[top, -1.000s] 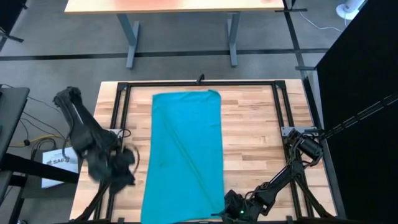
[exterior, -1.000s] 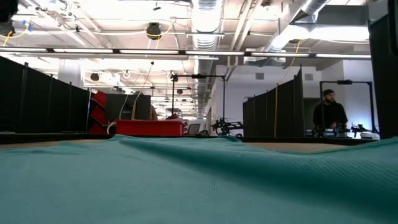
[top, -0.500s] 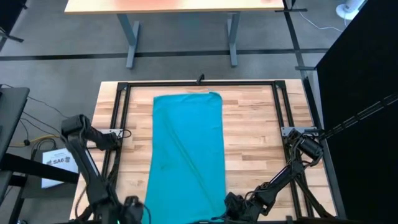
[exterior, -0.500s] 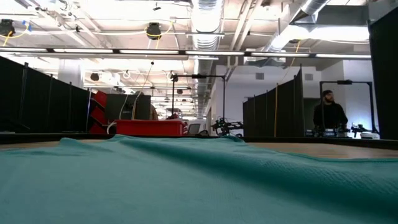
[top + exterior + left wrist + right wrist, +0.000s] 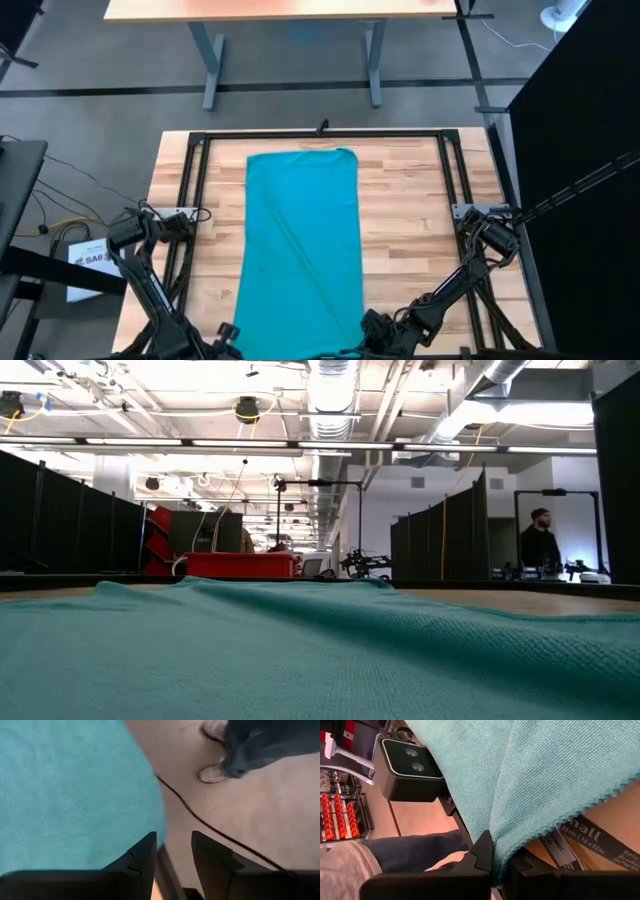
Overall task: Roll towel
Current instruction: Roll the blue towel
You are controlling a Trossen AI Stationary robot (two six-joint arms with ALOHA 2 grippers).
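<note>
High view: towel point(image 5: 300, 240) flat lengthwise on table point(image 5: 410, 230), near end overhanging. Soft, limp, light; grab near corners. Right gripper point(image 5: 499, 862) pinches near corner; left gripper point(image 5: 172, 855) parted beside other corner.

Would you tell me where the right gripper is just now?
In the high view the right gripper sits at the table's near edge, at the teal towel's near right corner, shut on it.

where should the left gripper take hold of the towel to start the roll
Grip the near left corner of the towel, coming from the near edge. The right gripper already pinches the near right corner; the left gripper is open just past the hem.
</note>
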